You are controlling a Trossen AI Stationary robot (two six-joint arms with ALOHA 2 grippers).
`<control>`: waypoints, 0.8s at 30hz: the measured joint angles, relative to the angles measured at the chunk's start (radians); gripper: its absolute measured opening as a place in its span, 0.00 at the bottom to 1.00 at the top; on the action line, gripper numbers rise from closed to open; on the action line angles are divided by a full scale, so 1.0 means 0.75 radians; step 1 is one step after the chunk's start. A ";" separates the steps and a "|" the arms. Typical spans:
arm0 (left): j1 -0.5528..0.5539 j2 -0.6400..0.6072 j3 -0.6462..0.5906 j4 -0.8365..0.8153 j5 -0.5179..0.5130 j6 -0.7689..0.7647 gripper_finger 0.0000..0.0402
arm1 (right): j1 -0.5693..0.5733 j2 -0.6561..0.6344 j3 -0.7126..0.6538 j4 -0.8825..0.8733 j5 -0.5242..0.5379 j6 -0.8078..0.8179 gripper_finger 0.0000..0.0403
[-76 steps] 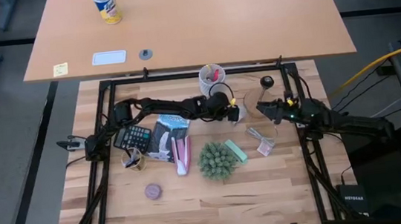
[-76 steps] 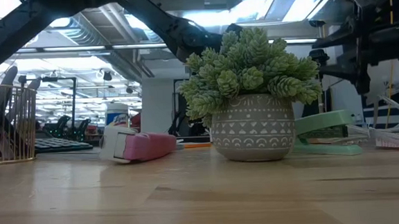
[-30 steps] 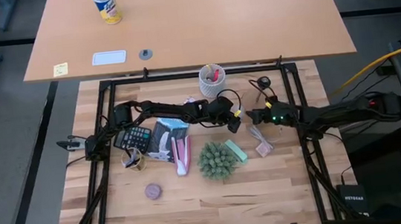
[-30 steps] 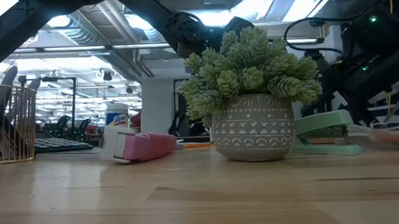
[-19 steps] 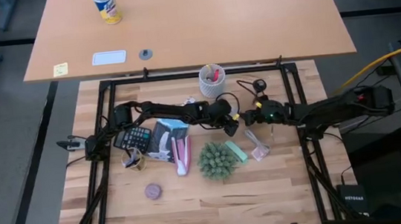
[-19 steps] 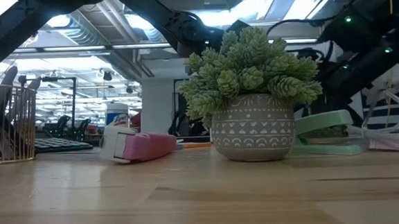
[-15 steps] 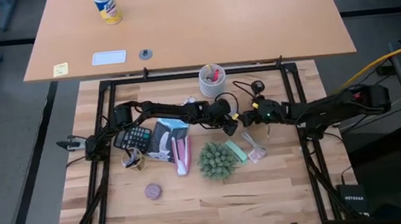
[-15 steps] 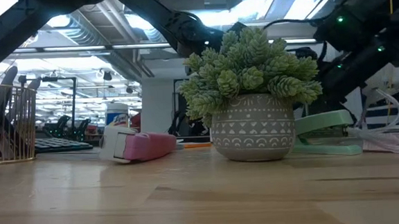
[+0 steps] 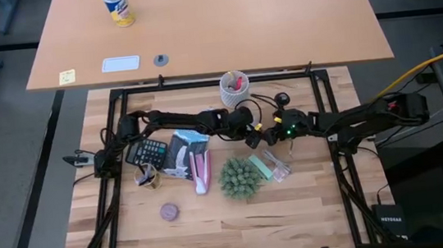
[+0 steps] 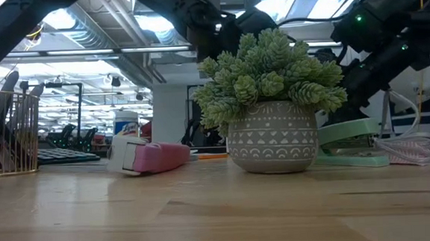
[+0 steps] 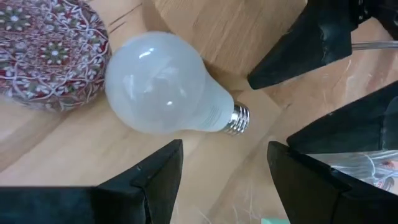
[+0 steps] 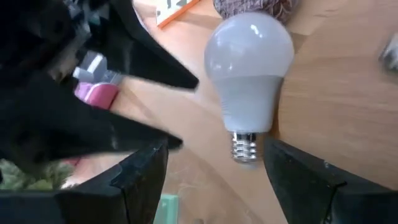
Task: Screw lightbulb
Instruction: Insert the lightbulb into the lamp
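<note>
I saw the lightbulb lying on its side on the wooden surface, between my two claws. The left claw and right claw both stood open, gripping nothing, facing each other across it.

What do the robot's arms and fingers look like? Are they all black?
Mostly, yes. Both arms are dark, jointed and slim, with thin black cables looping beside them. The right arm has small green lights glowing on it. The left gripper and right gripper each have two flat, wedge-shaped black fingers with angled edges.
</note>
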 joint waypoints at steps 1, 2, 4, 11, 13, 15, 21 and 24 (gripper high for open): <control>0.001 -0.002 0.000 -0.001 -0.006 0.000 0.56 | 0.001 0.000 0.000 -0.013 -0.012 -0.001 0.66; 0.001 -0.003 0.001 -0.013 -0.008 -0.001 0.56 | 0.001 0.000 0.000 -0.024 -0.024 -0.001 0.66; 0.002 -0.003 0.001 -0.053 -0.009 -0.002 0.56 | 0.001 0.000 0.000 -0.040 -0.046 -0.003 0.66; 0.024 -0.003 0.001 -0.118 -0.015 0.017 0.56 | 0.001 -0.001 0.001 -0.066 0.023 -0.007 0.66; 0.035 -0.003 0.001 -0.125 -0.020 0.017 0.56 | 0.001 -0.001 0.001 -0.069 0.058 -0.007 0.66; 0.043 -0.003 0.001 -0.138 -0.030 0.018 0.56 | 0.001 0.001 0.001 -0.070 0.071 -0.007 0.66; 0.072 -0.003 0.001 -0.163 -0.042 0.021 0.56 | 0.001 0.024 0.004 -0.060 0.070 -0.019 0.66; 0.081 -0.003 0.001 -0.165 -0.073 0.010 0.56 | 0.001 0.046 0.005 -0.042 0.069 -0.031 0.66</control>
